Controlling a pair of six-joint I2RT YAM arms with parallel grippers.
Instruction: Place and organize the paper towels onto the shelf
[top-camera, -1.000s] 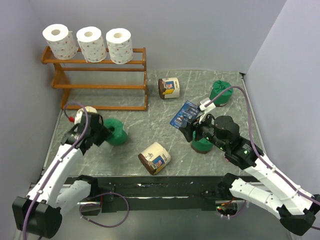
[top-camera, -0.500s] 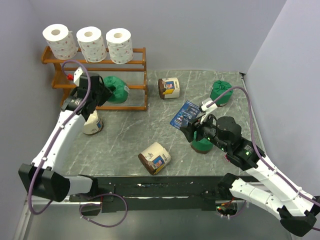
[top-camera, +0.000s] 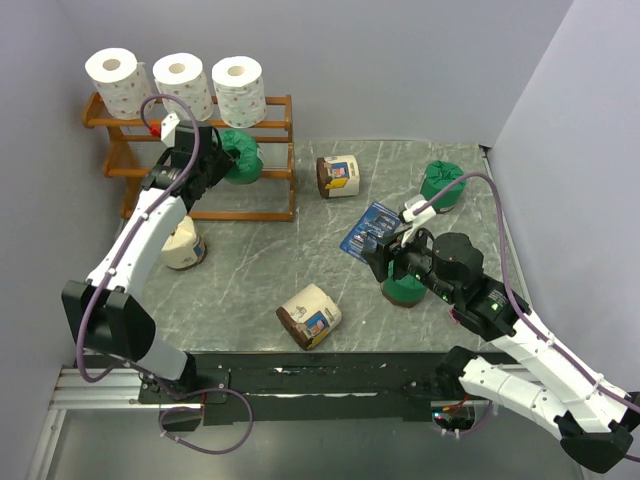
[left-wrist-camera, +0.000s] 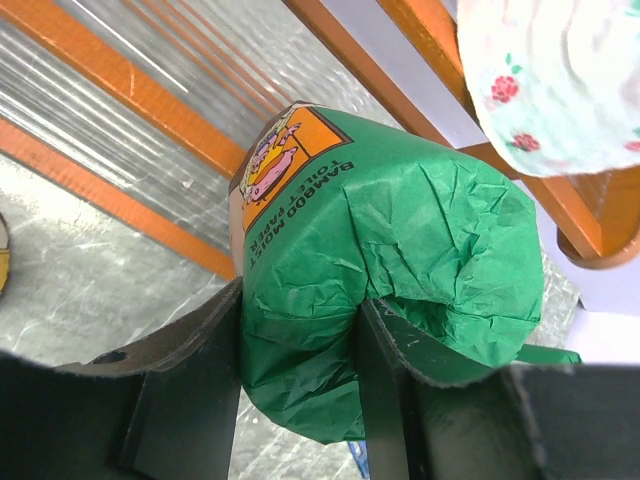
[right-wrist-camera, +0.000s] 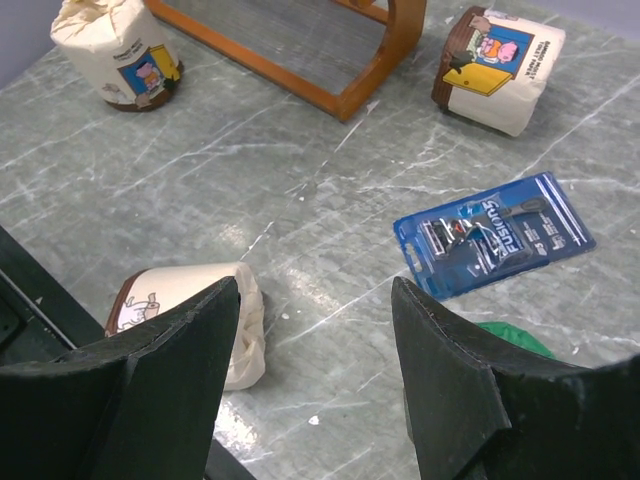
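My left gripper is shut on a green-wrapped roll and holds it at the right end of the shelf's middle tier, just under the top tier. In the left wrist view the fingers pinch the green roll in front of the orange slats. Three white rolls stand on the top tier. My right gripper is open and empty above the table, beside a second green roll. A third green roll sits at the far right.
Cream-and-brown rolls lie by the shelf's right end, near the front edge and in front of the shelf's left half. A flat blue packet lies mid-table, also in the right wrist view. Walls close in on both sides.
My left arm lifted the green roll from the table's left side up to the shelf's middle tier. The right arm has stayed still.
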